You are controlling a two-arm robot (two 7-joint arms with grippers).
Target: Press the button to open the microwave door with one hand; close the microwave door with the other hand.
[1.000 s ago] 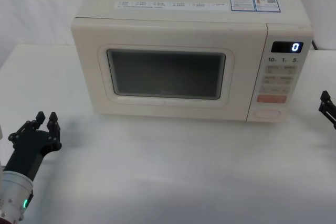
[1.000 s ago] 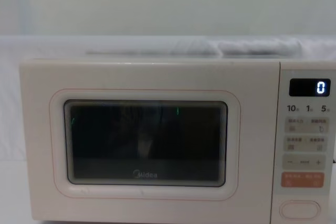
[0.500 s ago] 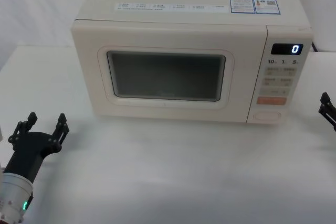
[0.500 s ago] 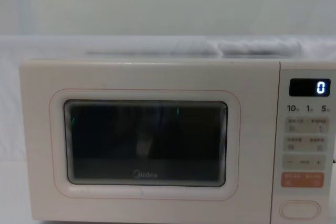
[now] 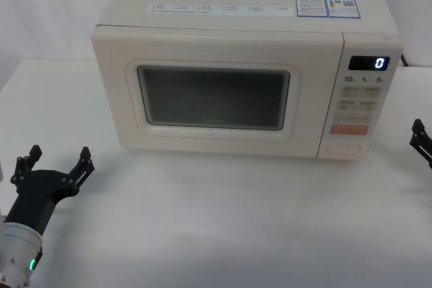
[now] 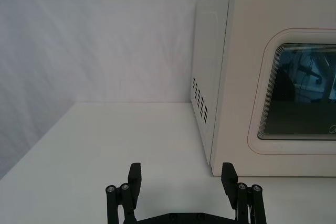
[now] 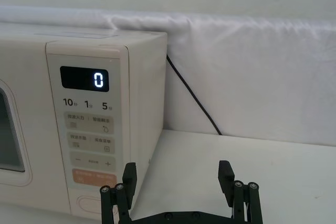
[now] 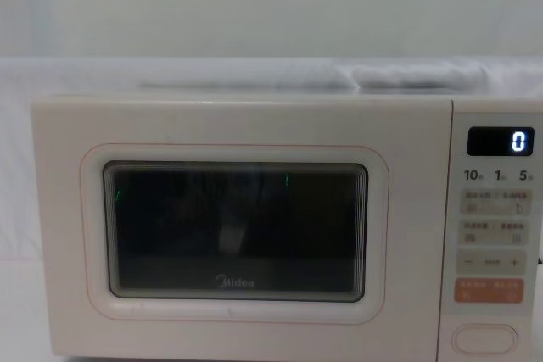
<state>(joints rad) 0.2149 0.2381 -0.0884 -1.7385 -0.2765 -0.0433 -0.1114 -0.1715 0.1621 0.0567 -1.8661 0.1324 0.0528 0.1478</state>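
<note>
Jaws on the left gripper [image 5: 57, 158] are spread wide, holding nothing, low over the table [image 5: 223, 220] off the microwave's front left corner. The right gripper [image 7: 178, 176] likewise stands spread and empty, to the right of the keypad strip [image 5: 360, 102]. The microwave door [image 5: 217, 92] is shut flush. The button [image 5: 345, 147] sits at the strip's foot, untouched.

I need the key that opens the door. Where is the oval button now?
The oval button sits at the bottom of the keypad strip, on the microwave's right side, directly under the orange key.
</note>
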